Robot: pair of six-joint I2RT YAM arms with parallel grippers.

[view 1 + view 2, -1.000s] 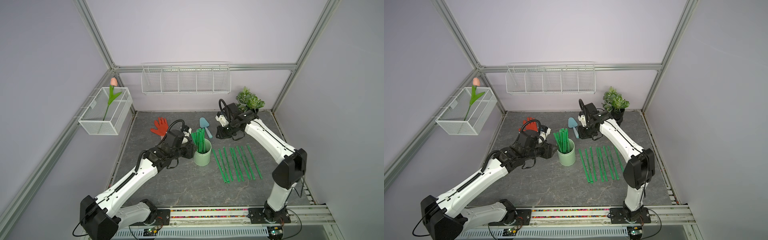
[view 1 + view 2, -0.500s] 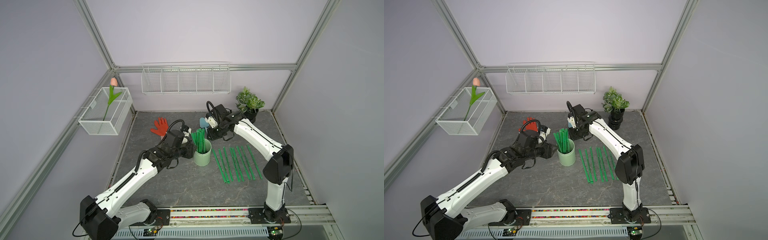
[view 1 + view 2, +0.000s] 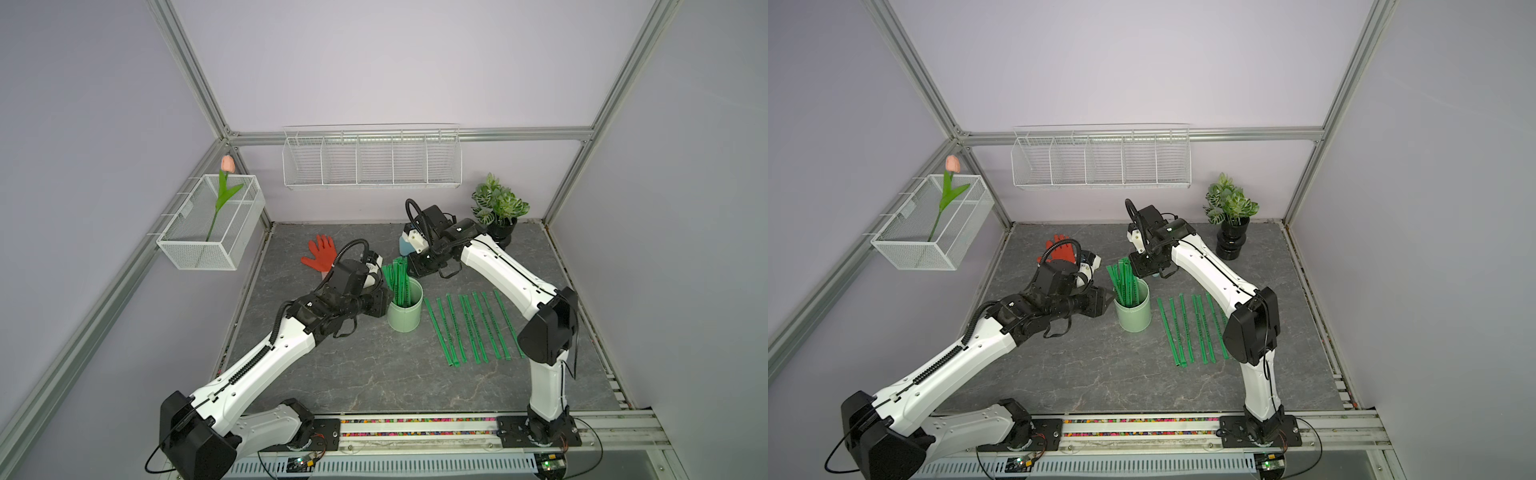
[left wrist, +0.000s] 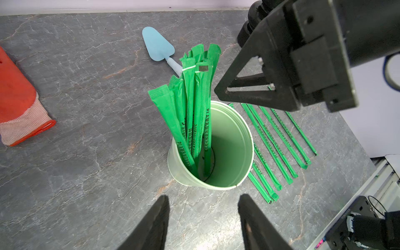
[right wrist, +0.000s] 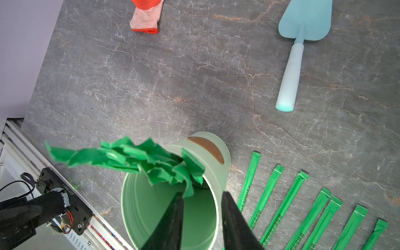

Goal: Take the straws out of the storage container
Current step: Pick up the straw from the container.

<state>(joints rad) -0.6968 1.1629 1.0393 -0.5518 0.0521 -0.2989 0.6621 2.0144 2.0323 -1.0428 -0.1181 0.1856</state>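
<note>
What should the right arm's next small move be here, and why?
Probably ease the right gripper onto the nearest straw top and close. Its jaws stand open and empty, close by the tops of the straws leaning in the storage container. Others lie in a row on the table, and the left gripper sits open beside the container.

You see both top views from high at the front, looking down and back across the whole grey marbled tabletop (image 3: pixel 374 374). Your left wrist camera looks steeply down, close on the pale mint-green cylindrical cup (image 4: pixel 233 134). Your right wrist camera sits nearer still, just above its rim. All four views share that cup.
</note>
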